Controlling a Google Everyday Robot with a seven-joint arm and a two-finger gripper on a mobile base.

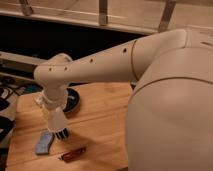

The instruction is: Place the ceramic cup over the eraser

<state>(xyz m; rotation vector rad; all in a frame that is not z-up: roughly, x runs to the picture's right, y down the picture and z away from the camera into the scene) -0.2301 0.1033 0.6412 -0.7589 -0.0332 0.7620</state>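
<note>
My gripper hangs down from the white arm over the left part of the wooden table. Its dark end is well above the tabletop, between the dark bowl and the blue-grey pad. I do not see the white ceramic cup as a separate thing; it is hidden or out of view. The striped black eraser does not show apart from the gripper's dark end; it may be hidden under it.
A dark round bowl stands behind the gripper, partly covered by the arm. A flat blue-grey pad lies front left of the gripper. A slim reddish-brown object lies in front. The robot's white body fills the right side.
</note>
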